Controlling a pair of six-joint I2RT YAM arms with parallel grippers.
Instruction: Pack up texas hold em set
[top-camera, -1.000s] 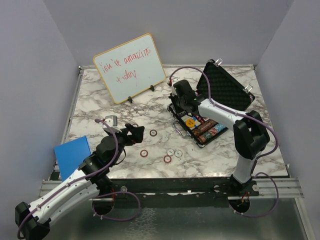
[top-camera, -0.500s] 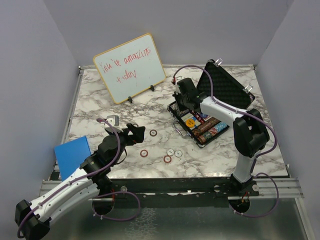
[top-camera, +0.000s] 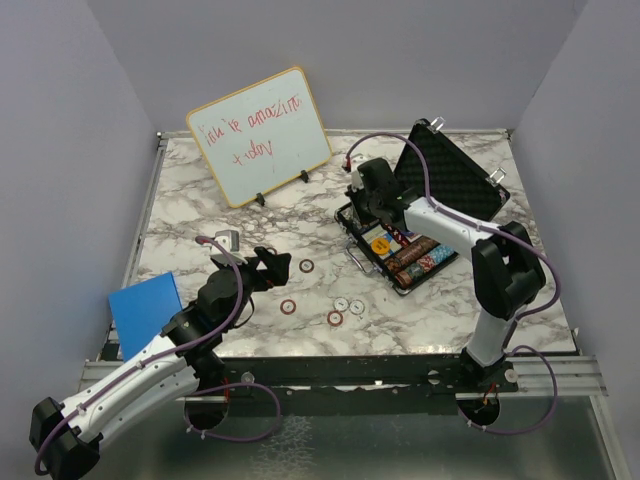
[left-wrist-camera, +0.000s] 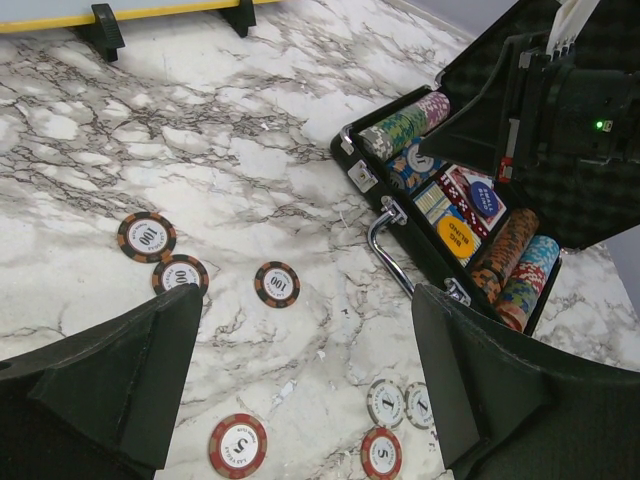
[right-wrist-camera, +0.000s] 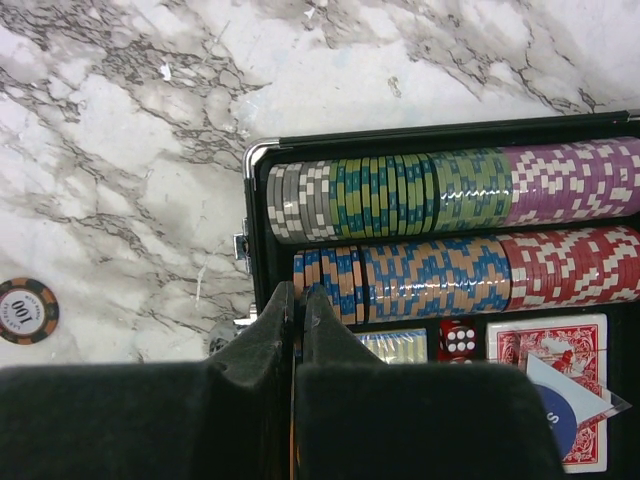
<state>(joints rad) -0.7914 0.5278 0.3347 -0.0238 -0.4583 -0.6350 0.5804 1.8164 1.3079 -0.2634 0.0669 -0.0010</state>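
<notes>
**Poker case open; chips still loose on table**

Black metal-edged briefcase (top-camera: 455, 185) stands open right of centre. It holds rows of multicoloured poker chips (right-wrist-camera: 450, 190), a red card deck (right-wrist-camera: 520, 345) and a red die (right-wrist-camera: 458, 340). Right gripper (right-wrist-camera: 300, 300), clenched, hangs over its far-left end. Left gripper (left-wrist-camera: 308, 330), released wide, hovers above loose poker chips (top-camera: 335, 318) on the marble table (top-camera: 200, 200), left of the case.
</notes>
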